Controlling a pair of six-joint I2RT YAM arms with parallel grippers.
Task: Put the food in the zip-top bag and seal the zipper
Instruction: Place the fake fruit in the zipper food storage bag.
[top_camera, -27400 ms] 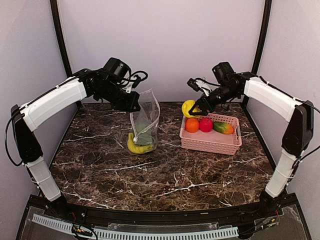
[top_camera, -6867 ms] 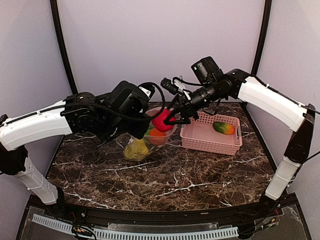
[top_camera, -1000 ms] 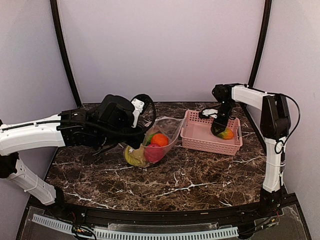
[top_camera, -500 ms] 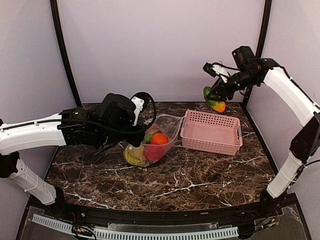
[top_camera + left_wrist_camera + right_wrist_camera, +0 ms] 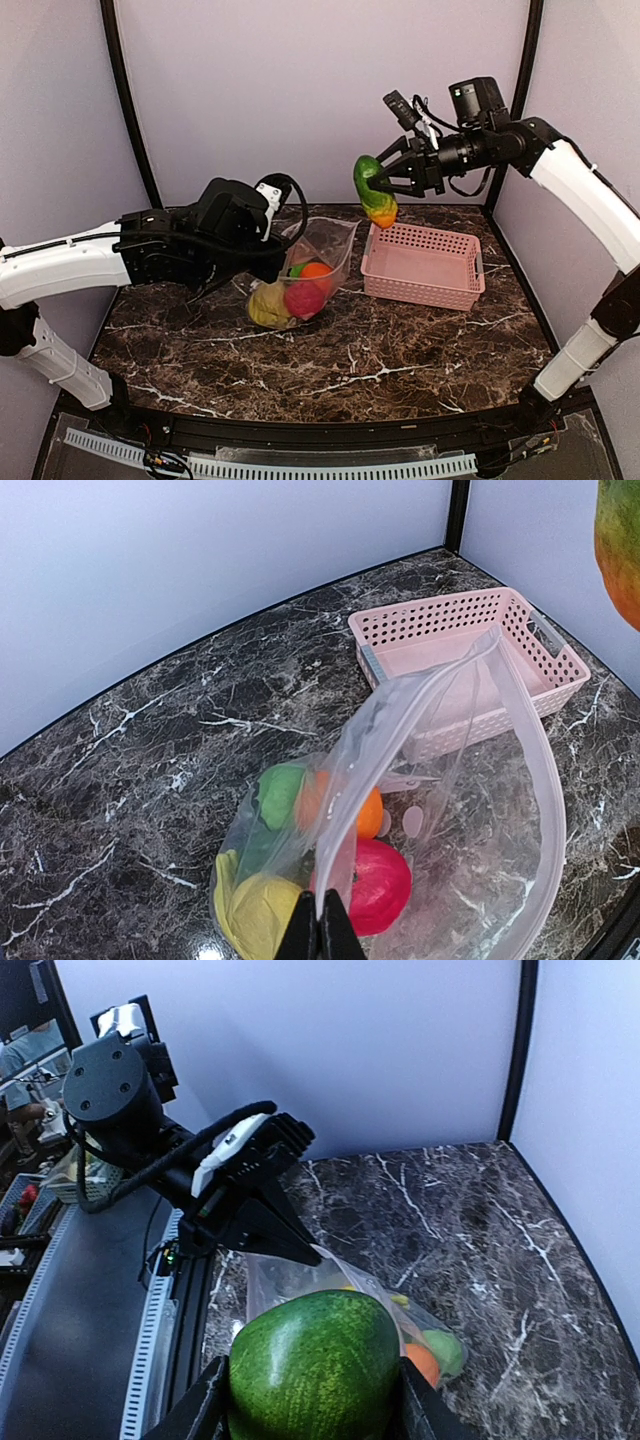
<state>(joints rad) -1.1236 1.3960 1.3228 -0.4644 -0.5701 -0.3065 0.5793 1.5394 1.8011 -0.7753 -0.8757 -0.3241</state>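
Observation:
The clear zip-top bag [image 5: 325,250] lies tilted on the marble table, mouth open toward the upper right. My left gripper [image 5: 320,932] is shut on its near mouth edge, where the zipper strip [image 5: 400,715] runs. Inside are a red round fruit [image 5: 375,885], an orange [image 5: 368,812], a green piece [image 5: 280,792] and yellow fruit [image 5: 255,915]. My right gripper [image 5: 385,180] is shut on the green-orange mango-like piece [image 5: 375,190] and holds it in the air above and right of the bag mouth. That piece fills the bottom of the right wrist view [image 5: 315,1365].
A pink slotted basket [image 5: 422,265] stands right of the bag, with nothing in it. Dark posts stand at the back corners, with pale walls behind.
My right gripper lifted the mango-like piece out of the basket and carried it left, from over the basket's far right to over its left end. The left gripper raised the bag's mouth slightly.

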